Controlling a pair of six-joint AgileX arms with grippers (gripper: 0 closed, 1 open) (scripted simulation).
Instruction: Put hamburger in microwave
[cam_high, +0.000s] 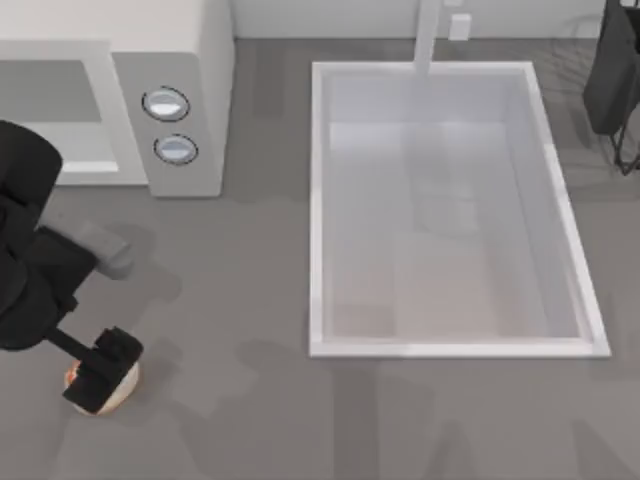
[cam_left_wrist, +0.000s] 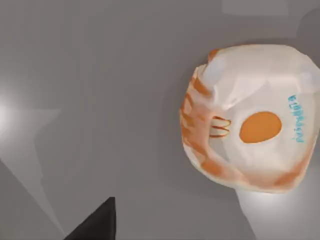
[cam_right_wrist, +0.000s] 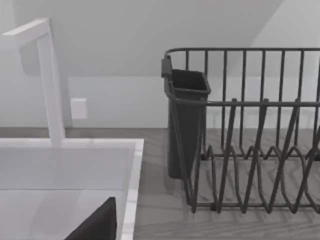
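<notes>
Near the front left corner of the grey table (cam_high: 250, 300), in the top view, the left gripper (cam_high: 103, 371) hangs directly over the hamburger (cam_high: 122, 389), covering most of it so that only a pale cream rim with a reddish edge peeks out beside and below the black fingers; whether those fingers are apart or closed on the bun cannot be told from here. Well beyond the gripper, toward the back of the table, stands the off-white microwave (cam_high: 205, 80) with its grey cavity and two round silvery-blue dials (cam_high: 166, 104), and off to the gripper's right lies the white sink basin (cam_high: 320, 200). The right arm is out of the top view; at the far right back corner is only the dark dish rack (cam_high: 625, 150). In the left wrist view the hamburger (cam_left_wrist: 252, 117) rests on the grey table (cam_left_wrist: 90, 100) straight below the camera, cream-white with an orange spot on top, orange streaks along one edge and small blue lettering; a black fingertip (cam_left_wrist: 97, 225) shows apart from the bun, not touching it. In the right wrist view one black fingertip (cam_right_wrist: 97, 225) hovers near the sink's rim (cam_right_wrist: 131, 190), with the white faucet (cam_right_wrist: 50, 80) behind it and the wire dish rack (cam_right_wrist: 250, 135) with its dark cutlery cup (cam_right_wrist: 187, 120) just beside the sink; the state of the right gripper cannot be told.
</notes>
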